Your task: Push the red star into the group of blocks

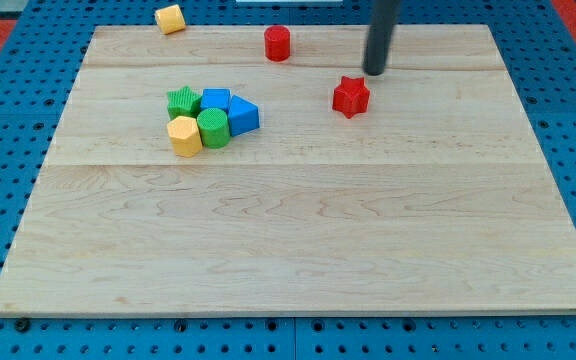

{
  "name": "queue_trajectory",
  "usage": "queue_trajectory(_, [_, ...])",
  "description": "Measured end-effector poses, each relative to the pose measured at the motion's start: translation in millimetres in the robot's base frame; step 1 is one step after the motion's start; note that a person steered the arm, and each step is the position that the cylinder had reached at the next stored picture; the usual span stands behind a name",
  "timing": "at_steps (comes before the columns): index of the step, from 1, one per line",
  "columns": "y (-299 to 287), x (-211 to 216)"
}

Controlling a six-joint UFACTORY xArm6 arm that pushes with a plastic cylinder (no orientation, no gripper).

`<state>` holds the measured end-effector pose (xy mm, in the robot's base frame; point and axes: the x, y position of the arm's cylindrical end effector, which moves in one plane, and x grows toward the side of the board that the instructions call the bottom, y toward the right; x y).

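The red star (350, 96) lies on the wooden board (298, 250) right of centre near the view's top. My tip (375, 72) is just above and to the right of the star, a small gap apart. The group of blocks sits to the star's left: a green star (181, 101), a blue block (215, 100), a blue triangular block (243, 116), a green cylinder (213, 128) and a yellow hexagon (184, 136), all touching.
A red cylinder (278, 43) stands near the board's top edge, left of my tip. A yellow block (170, 18) lies at the board's top edge, some way right of the top left corner.
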<state>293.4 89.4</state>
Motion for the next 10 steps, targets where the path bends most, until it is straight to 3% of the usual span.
queue_trajectory(1, [-34.4,51.3])
queue_trajectory(2, [-24.9,79.3])
queue_trajectory(4, [43.5,101.7])
queue_trajectory(5, [34.8,110.6])
queue_trajectory(8, [-28.0,154.3])
queue_trajectory(10, [-96.6,137.8])
